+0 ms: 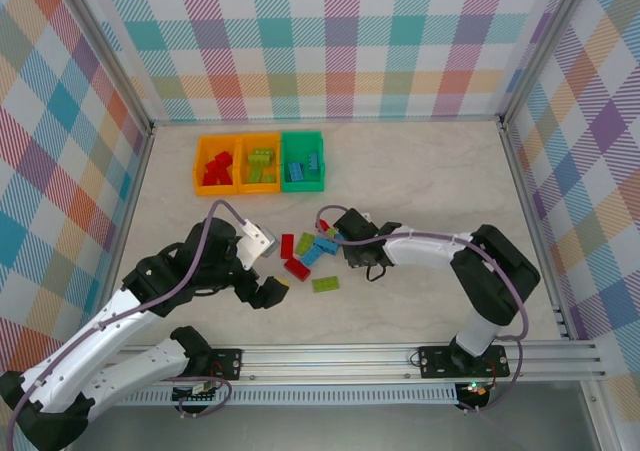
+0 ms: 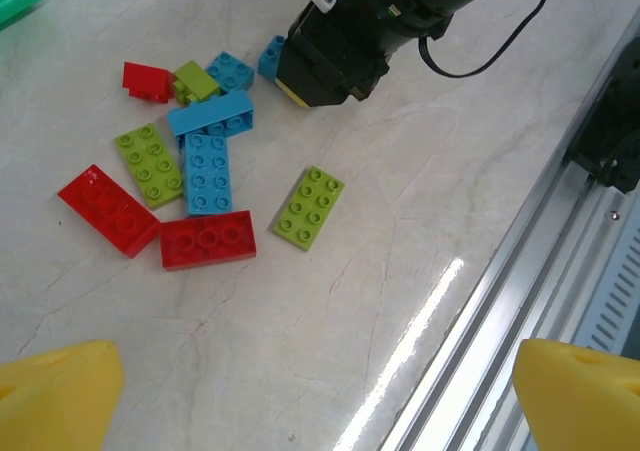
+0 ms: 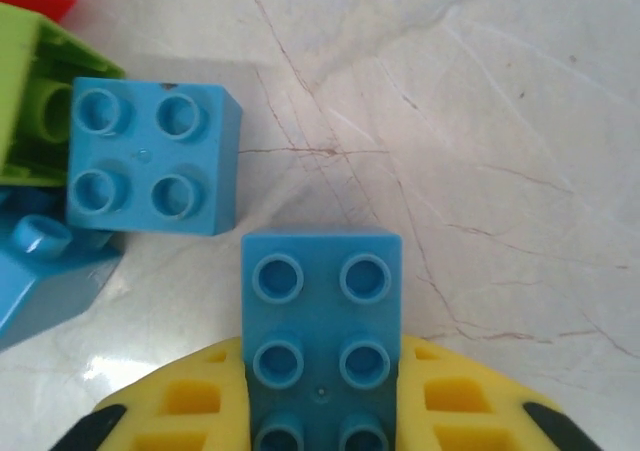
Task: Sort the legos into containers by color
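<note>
The right gripper (image 3: 322, 391) is clamped on a light blue brick (image 3: 322, 311) — its yellow pads (image 3: 190, 411) press the brick's two long sides, so the long axis runs straight out ahead of the fingers, studs up, front end jutting clear. Whether the brick rests on the tabletop (image 3: 500, 121) or hangs just above it I cannot tell. It sits at the right edge of the loose legos (image 1: 308, 256), just beside a square blue brick (image 3: 150, 156). The green bin (image 1: 303, 136), with blue pieces in it, lies beyond this gripper and a little to its left, at the far side of the tabletop beside the two orange bins (image 1: 220, 139) — the right arm is the nearer one. The left gripper (image 1: 272, 291) hangs with fingers spread wide, holding nothing, near the pile's near-left side.
</note>
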